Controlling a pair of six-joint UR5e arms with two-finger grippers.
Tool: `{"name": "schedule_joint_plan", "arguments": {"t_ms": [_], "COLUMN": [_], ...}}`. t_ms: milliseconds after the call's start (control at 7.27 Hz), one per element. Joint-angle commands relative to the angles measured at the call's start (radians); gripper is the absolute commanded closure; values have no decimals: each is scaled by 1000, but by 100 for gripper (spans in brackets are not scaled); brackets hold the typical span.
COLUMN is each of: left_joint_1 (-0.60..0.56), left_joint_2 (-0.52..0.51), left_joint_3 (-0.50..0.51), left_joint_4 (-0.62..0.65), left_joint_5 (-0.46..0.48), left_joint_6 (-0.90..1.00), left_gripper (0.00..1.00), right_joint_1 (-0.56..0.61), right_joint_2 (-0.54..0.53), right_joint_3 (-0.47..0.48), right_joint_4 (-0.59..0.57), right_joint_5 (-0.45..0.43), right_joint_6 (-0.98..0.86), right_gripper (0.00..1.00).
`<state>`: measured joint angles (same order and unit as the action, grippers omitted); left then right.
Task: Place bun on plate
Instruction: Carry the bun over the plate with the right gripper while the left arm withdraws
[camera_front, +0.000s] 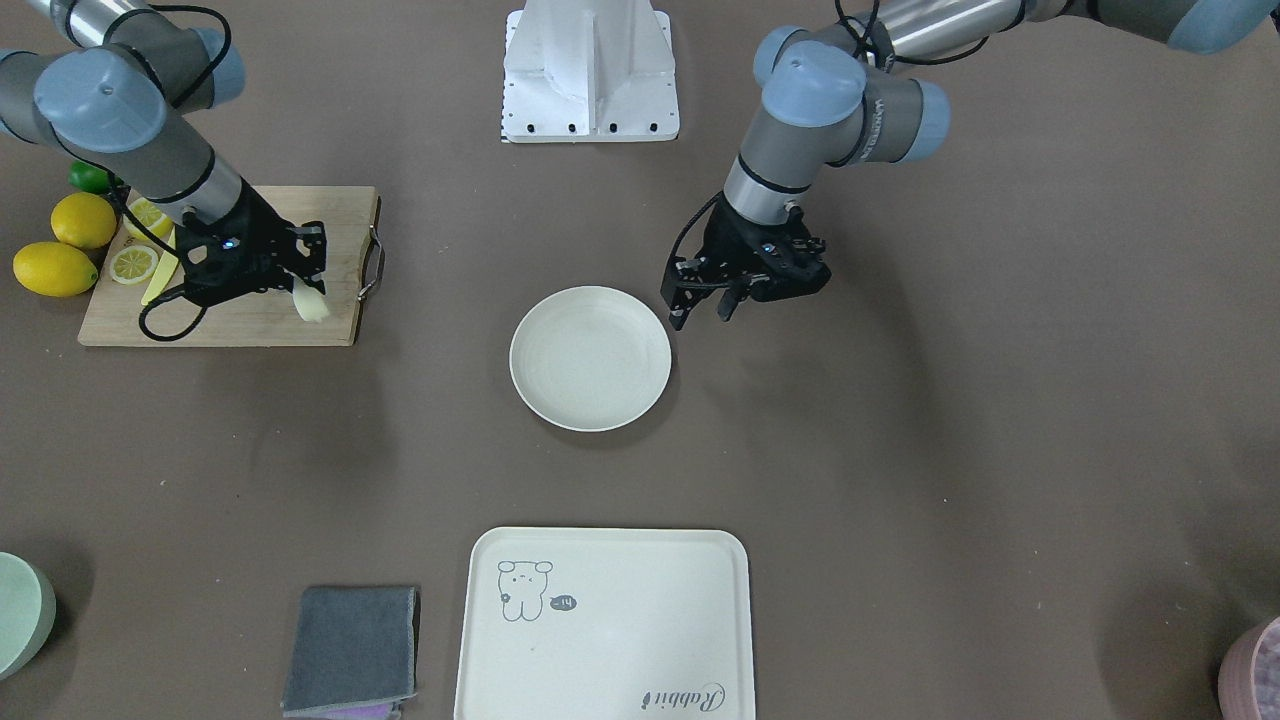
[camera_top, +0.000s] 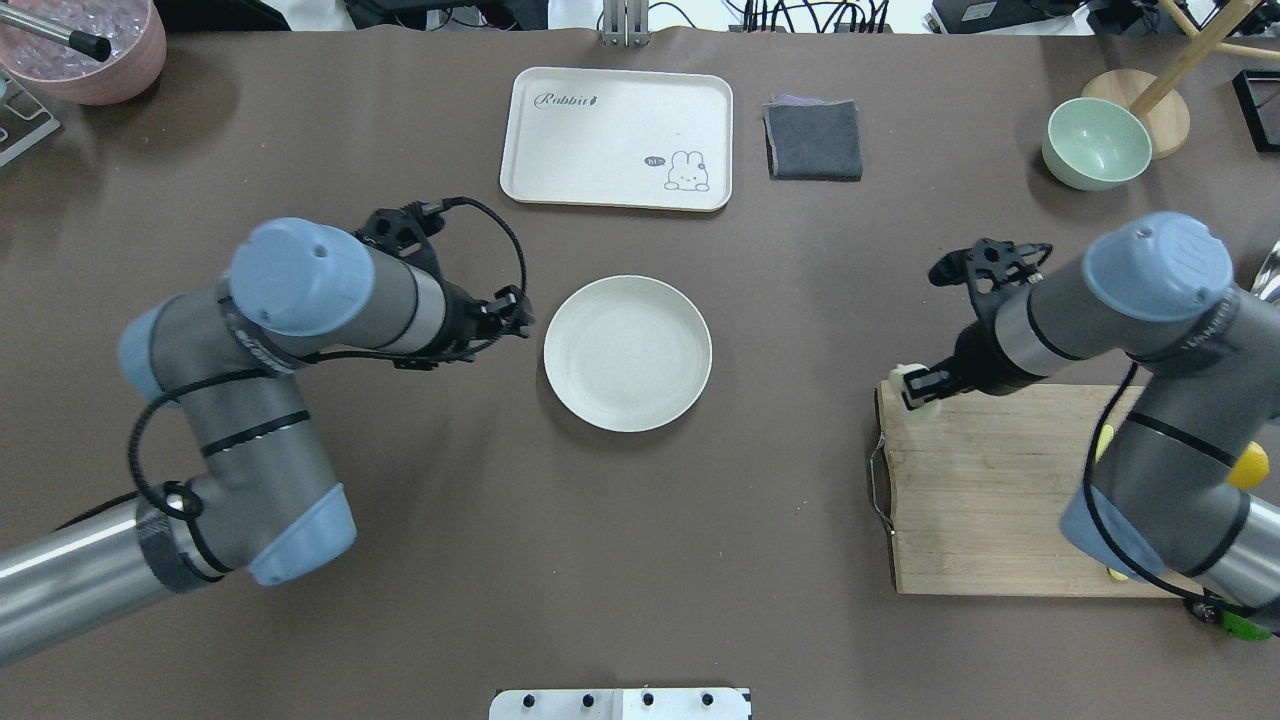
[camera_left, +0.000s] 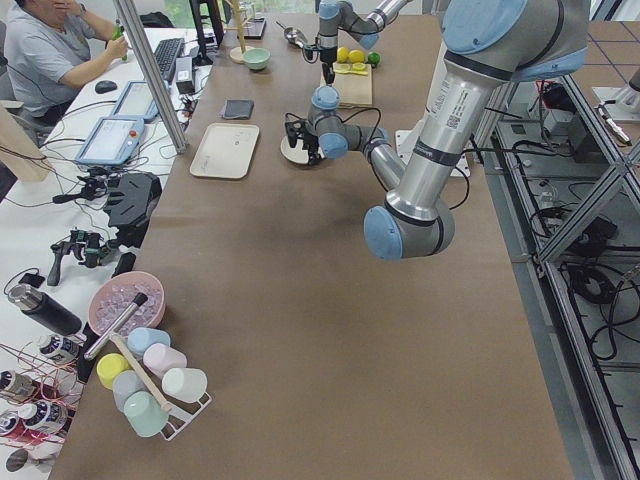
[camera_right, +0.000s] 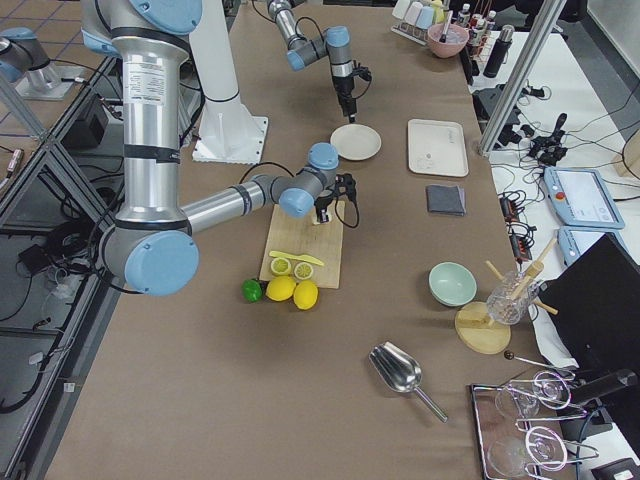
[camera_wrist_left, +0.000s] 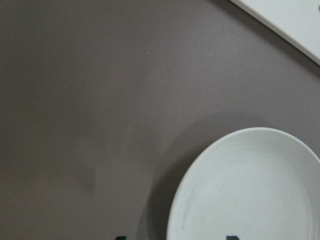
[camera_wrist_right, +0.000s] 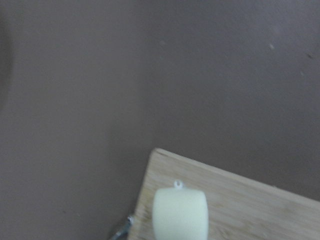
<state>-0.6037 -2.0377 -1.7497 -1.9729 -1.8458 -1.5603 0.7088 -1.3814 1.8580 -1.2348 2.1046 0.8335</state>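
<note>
My right hand (camera_front: 306, 288) pinches bun (camera_front: 312, 305) over cutting board (camera_front: 240, 325) corner, ready for plate (camera_front: 590, 360); left hand (camera_front: 705, 305) hangs empty, fingers parted, beside its rim

The left arm (camera_top: 290, 300) and right arm (camera_top: 1150, 290) were built of grey tubes capped pale blue, with black cables looped alongside (left gripper (camera_front: 702, 312) and right gripper (camera_top: 918, 386) were finished black).

The bun (camera_top: 903, 371) over the cutting board (camera_top: 1000, 500), plate (camera_top: 628, 405) mid-frame.
I see my right gripper (camera_top: 918, 386) pinching the bun above the cutting board's upper-left corner, right of centre; my left gripper (camera_top: 518, 320) hangs just left of the plate.
</note>
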Motion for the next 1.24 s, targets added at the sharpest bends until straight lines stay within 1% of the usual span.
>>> {"name": "schedule_joint_plan", "arguments": {"t_ms": [0, 138, 275, 413, 550, 688, 826, 1101], "left_joint_1": [-194, -273, -339, -394, -396, -398, -398, -398], "left_joint_2": [166, 253, 336, 382, 386, 392, 393, 398], "left_joint_3": [-79, -91, -99, -94, -90, -97, -94, -94], "left_joint_4": [2, -1, -4, -4, -6, -6, -6, -6], "left_joint_5": [-189, -249, -291, -317, -316, -322, -317, -314], "left_joint_6": [225, 355, 512, 599, 615, 611, 609, 608], "left_gripper": [27, 27, 27, 27, 25, 25, 24, 24], "right_joint_1": [-15, -46, -93, -127, -147, -173, -184, -196], "right_joint_2": [322, 452, 538, 565, 594, 623, 627, 621], "right_joint_3": [-81, -185, -260, -302, -372, -446, -459, -465], "right_joint_4": [-228, -227, -226, -206, -145, -115, -98, -98], "right_joint_5": [-34, -35, -75, -125, -141, -170, -190, -192], "right_joint_6": [51, 172, 235, 268, 303, 324, 328, 328], "right_gripper": [72, 72, 72, 71, 69, 68, 68, 66]}}
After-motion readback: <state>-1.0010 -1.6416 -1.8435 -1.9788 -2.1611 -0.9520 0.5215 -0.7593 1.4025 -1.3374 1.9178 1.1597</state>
